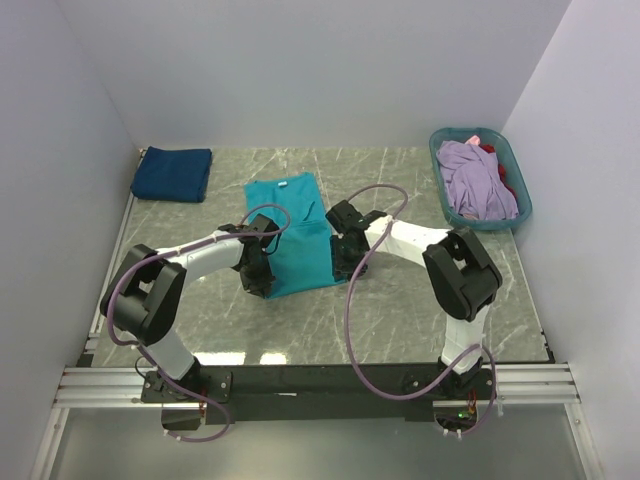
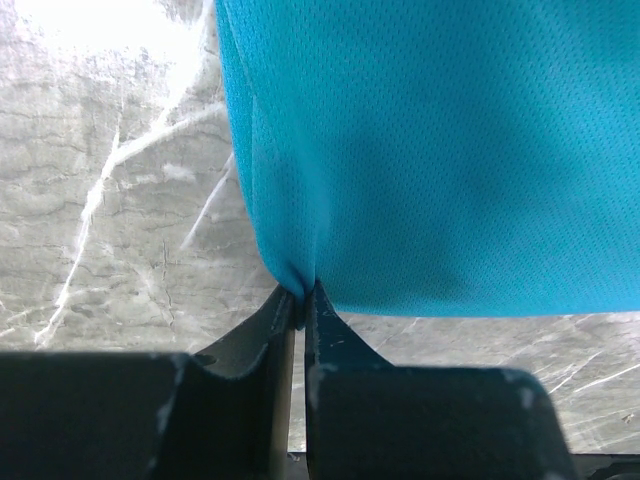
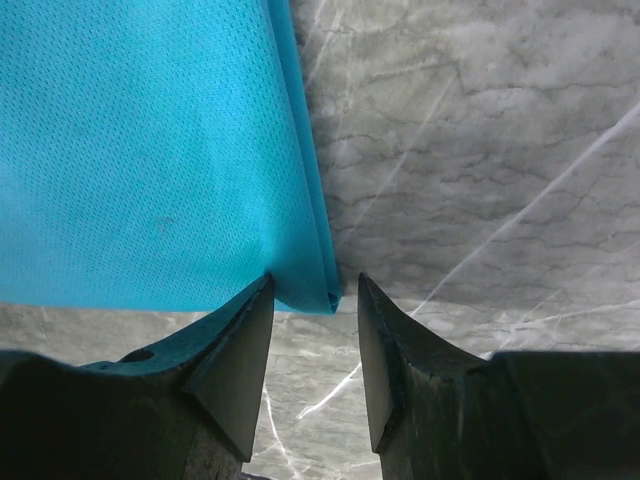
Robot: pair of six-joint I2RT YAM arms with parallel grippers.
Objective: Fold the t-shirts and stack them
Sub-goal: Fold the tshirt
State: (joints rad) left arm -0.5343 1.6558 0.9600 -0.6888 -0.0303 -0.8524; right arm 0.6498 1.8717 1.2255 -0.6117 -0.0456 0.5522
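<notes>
A teal t-shirt (image 1: pixel 290 228) lies folded into a long strip in the middle of the marble table. My left gripper (image 1: pixel 257 280) is at its near left corner, and in the left wrist view that gripper (image 2: pixel 302 295) is shut on a pinched bunch of the teal cloth (image 2: pixel 430 150). My right gripper (image 1: pixel 343 262) is at the near right corner. In the right wrist view it (image 3: pixel 315 285) stands open, with the folded corner of the teal shirt (image 3: pixel 140 150) between its fingertips and not squeezed. A navy t-shirt (image 1: pixel 172 173) lies folded at the far left.
A teal-blue plastic basket (image 1: pixel 436 170) stands at the far right against the wall. It holds a crumpled lavender t-shirt (image 1: pixel 475 180) with a bit of red cloth (image 1: pixel 509 183) behind it. White walls close in the table on three sides.
</notes>
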